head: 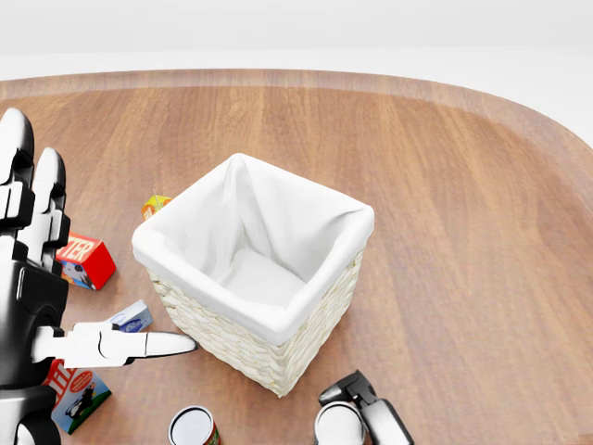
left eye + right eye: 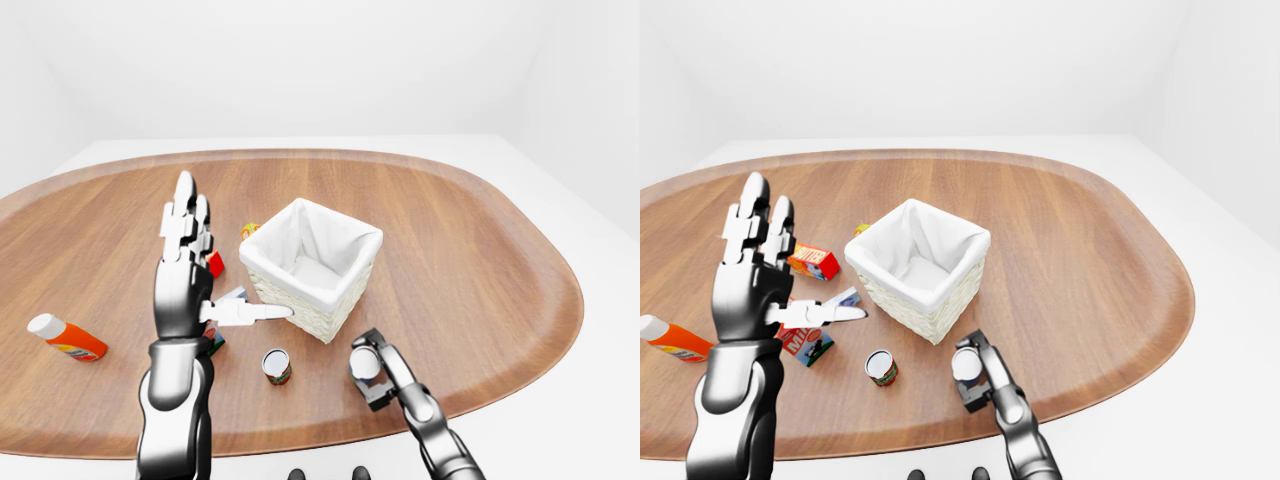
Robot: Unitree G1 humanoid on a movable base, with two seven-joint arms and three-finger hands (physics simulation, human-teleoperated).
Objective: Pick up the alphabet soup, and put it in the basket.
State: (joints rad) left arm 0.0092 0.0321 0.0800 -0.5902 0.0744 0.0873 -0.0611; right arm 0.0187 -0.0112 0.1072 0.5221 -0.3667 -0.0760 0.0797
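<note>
Lettering on the red carton (image 1: 85, 260) and milk carton (image 2: 806, 341), only partly readable.

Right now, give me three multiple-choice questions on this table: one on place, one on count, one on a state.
1. The orange bottle lies: A left of the left hand; B in the basket; C right of the basket.
2. Cans showing: A one; B two; C four.
3. The left hand is: A shut on a box; B open; C in the basket.
A, bottle at the left-eye view's left edge; B, loose can on the table, held can in the right hand; B, fingers spread, empty.
</note>
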